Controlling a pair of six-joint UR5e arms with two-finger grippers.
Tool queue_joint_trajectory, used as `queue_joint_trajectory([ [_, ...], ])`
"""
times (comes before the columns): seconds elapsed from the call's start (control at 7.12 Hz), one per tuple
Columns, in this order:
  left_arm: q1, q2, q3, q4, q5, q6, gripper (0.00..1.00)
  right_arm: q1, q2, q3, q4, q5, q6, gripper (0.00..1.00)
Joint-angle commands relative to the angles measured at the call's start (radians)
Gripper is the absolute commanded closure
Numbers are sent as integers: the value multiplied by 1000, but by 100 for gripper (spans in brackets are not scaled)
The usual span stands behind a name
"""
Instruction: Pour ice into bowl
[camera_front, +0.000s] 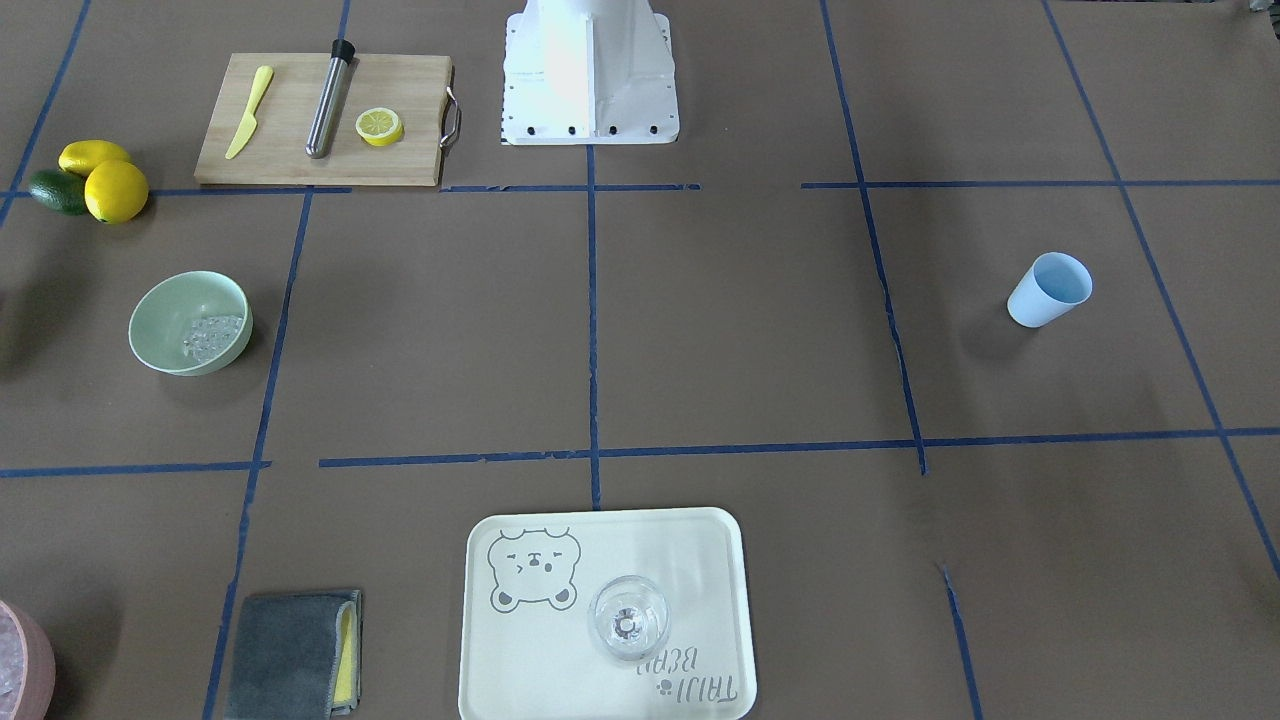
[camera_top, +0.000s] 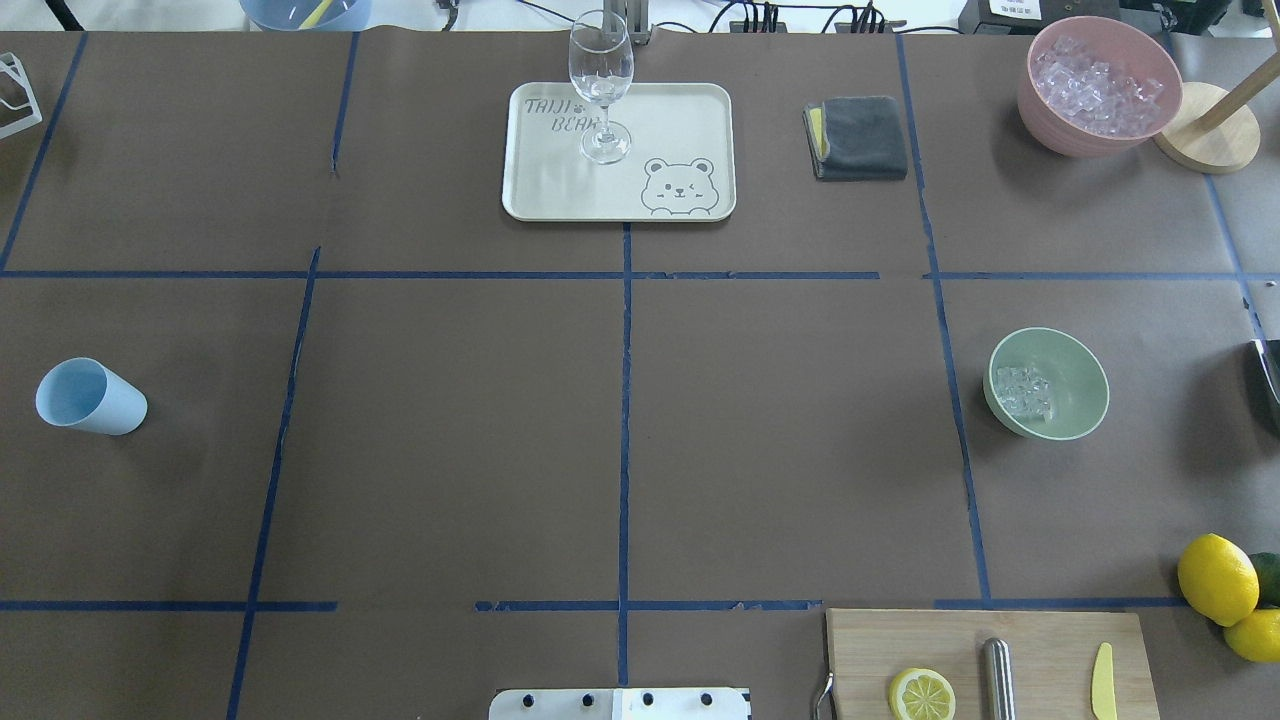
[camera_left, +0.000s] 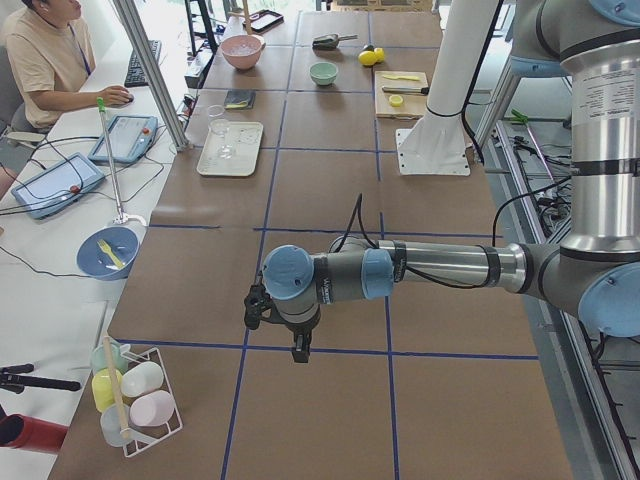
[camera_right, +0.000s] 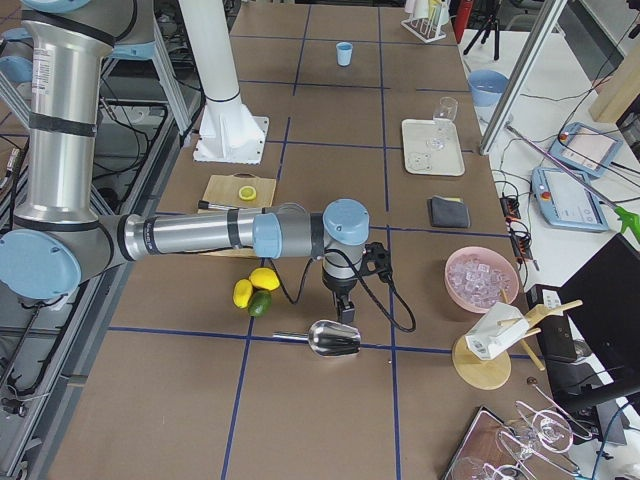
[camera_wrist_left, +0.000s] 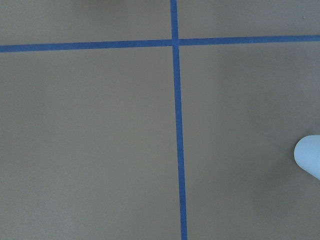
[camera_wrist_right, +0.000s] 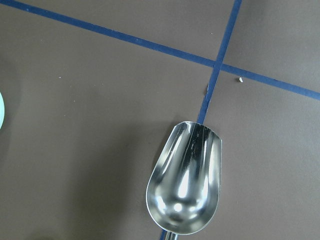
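The pale mint-green bowl (camera_top: 1085, 385) stands on the robot's right side of the table and also shows in the front view (camera_front: 190, 292). A small heap of clear ice (camera_top: 1022, 390) lies inside it (camera_front: 210, 337). The light blue cup (camera_top: 90, 397) stands far off on the left side and looks empty (camera_front: 1048, 290). My left gripper (camera_left: 297, 352) hangs above the table near the cup; I cannot tell if it is open. My right gripper (camera_right: 343, 308) hangs over a metal scoop (camera_wrist_right: 185, 185); I cannot tell its state either.
A pink bowl of ice (camera_top: 1098, 85) stands at the far right corner beside a wooden stand (camera_top: 1205, 140). A tray (camera_top: 560, 190) carries a wine glass (camera_top: 602, 80), with a grey cloth (camera_top: 860, 138) nearby. A cutting board (camera_top: 1040, 640) and lemons (camera_top: 1217, 578) lie near the base.
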Motion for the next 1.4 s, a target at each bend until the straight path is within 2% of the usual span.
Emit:
queue_joint_trajectory([
  [0.0,1,-4,9,-1,1,-5,0,3,-7,-19,1,-1,-1,0],
  [0.14,-1,-2,12,0,1,-5,0,5,-45,-29,1,-2,-2,0],
  [0.42,-4,4,11,-1,1,-2,0,40,-99,35,1,1,2,0],
  [0.7,-12,7,9,0,2,-3,0,40,-97,26,-1,12,15,0],
  [0.84,-25,5,9,0,2,-5,0,40,-97,20,-1,72,38,0],
  [0.98,-25,5,11,0,2,-3,0,40,-97,23,1,82,56,0],
  [1.26,-25,-4,8,0,5,-5,0,40,-76,26,-4,43,61,0],
])
